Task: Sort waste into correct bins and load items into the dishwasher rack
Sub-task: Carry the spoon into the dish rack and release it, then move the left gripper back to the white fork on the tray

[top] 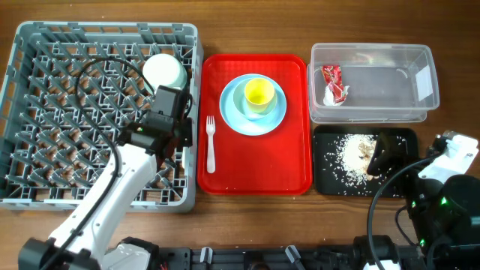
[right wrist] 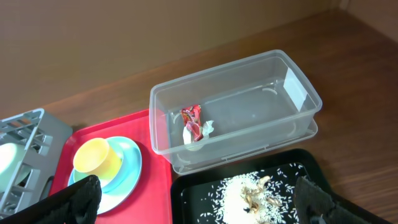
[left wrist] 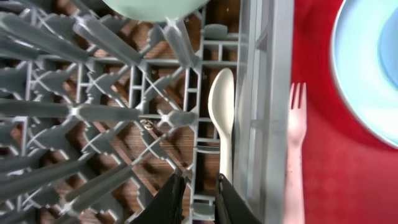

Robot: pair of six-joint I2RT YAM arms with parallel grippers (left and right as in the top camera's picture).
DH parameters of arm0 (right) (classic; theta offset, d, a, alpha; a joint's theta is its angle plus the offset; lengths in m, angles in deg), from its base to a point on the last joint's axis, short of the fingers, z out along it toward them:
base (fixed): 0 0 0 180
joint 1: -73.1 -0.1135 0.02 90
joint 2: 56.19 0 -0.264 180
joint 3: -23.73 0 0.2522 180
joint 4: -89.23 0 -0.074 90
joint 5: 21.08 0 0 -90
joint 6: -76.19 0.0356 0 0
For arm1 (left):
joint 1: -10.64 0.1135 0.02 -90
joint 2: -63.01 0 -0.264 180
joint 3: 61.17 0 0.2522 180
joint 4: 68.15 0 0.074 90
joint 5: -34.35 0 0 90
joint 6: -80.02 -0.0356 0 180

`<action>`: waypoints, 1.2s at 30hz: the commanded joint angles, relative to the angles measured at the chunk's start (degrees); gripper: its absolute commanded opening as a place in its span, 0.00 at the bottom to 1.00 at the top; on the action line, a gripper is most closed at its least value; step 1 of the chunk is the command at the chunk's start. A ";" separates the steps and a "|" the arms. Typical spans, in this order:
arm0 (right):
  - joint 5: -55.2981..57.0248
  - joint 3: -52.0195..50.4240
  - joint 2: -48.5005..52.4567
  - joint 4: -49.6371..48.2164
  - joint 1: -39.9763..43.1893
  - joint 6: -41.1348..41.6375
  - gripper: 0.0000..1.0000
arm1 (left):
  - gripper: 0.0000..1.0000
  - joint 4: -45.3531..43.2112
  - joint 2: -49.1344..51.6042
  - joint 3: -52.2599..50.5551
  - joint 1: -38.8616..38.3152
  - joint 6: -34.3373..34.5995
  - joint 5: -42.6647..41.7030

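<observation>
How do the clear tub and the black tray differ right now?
The clear tub is deep and see-through; the black tray is shallow and opaque. The tub holds red-and-white wrappers; the tray holds rice scraps. Both are rectangular, right of the red tray.

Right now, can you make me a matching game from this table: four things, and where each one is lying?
Things:
1. white spoon
2. white fork
3. red-and-white wrapper
4. rice scraps

Places:
A. black tray
B. grey rack
C. clear tub
D. red tray

Pairs: 1-B, 2-D, 3-C, 4-A.
</observation>
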 commanded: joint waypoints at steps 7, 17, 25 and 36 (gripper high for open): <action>-0.55 0.48 0.00 -0.13 0.20 -1.01 1.00 | 0.09 9.62 -8.17 4.35 0.35 11.96 -21.70; -0.55 0.48 0.00 -0.15 0.20 -1.03 1.00 | 0.06 17.68 -7.54 -1.03 -4.63 13.49 -21.73; -0.55 0.48 0.00 -0.13 0.20 -1.03 1.00 | 0.06 13.27 -7.54 -3.85 -15.19 18.16 -20.98; -0.57 0.48 0.00 -0.13 0.20 -1.03 1.00 | 0.14 3.56 -5.25 -5.11 -18.25 27.12 -6.40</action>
